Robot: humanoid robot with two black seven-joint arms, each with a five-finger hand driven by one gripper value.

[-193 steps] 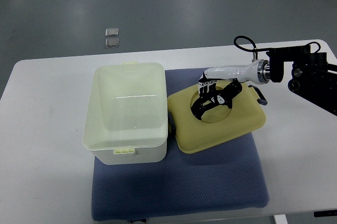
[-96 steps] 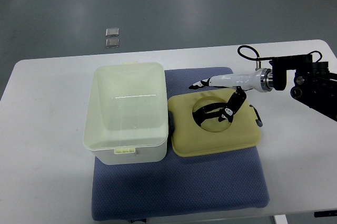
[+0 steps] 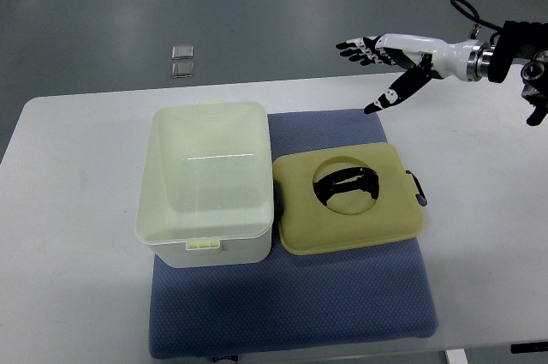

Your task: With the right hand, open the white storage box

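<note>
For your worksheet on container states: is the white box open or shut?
Open. The box has no cover and its inside shows; the lid lies flat beside it on the blue mat.

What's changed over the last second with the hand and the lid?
The right hand let go of the lid, lifted up and back toward the table's far right, fingers now spread and empty. The lid dropped from its tilt to lie flat on the blue mat, beside the box. The open white storage box stayed put.

No readable text, labels, brands or numbers anywhere in view.
</note>
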